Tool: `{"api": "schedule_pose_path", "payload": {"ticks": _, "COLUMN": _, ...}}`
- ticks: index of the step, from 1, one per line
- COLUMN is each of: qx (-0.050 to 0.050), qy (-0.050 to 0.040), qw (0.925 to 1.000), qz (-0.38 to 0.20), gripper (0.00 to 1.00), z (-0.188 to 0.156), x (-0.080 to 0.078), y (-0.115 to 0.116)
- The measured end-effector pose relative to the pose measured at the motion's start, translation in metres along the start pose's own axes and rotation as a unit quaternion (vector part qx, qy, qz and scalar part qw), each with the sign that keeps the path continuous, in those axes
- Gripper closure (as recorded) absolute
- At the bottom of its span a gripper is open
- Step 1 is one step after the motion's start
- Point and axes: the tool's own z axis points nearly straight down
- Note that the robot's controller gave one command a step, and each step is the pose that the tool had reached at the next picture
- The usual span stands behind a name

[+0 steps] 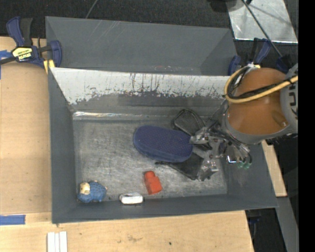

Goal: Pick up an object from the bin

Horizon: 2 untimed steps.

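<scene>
The gripper (206,152) hangs low at the right side of the bin (147,91), under the arm's rounded orange cover (254,106). Its metal parts sit crowded against dark things, so I cannot tell whether it is open or closed, or whether it has hold of anything.

Just beneath it and to its left lies a black flat piece (185,167), matte, with an angular outline and a narrow end pointing left along the floor. It lies toward the near right of the floor, touching or tucked under the near edge of a dark blue oval pad (161,143), which is plump and finely textured and lies about mid-floor. Farther back, just right of the pad's far end, a second black item (188,121) sits tilted, squarish with a ribbed face.

Well apart along the near wall are a short orange-red cylinder (153,182), a small white oblong (131,198) and, in the near left corner, a blue-and-cream lump (91,191).
</scene>
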Motion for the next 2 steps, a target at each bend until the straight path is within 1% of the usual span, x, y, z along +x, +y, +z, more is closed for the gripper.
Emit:
{"api": "schedule_pose_path", "payload": {"ticks": 1, "qx": 0.004, "qy": -0.0151, "qw": 0.9984, "qz": -0.055, "gripper": 0.0, "z": 0.06, "x": -0.0154, "y": 0.0103}}
{"api": "schedule_pose_path", "payload": {"ticks": 2, "qx": 0.005, "qy": -0.0308, "qw": 0.9979, "qz": -0.056, "gripper": 1.0, "z": 0.0548, "x": -0.0232, "y": 0.0116}}
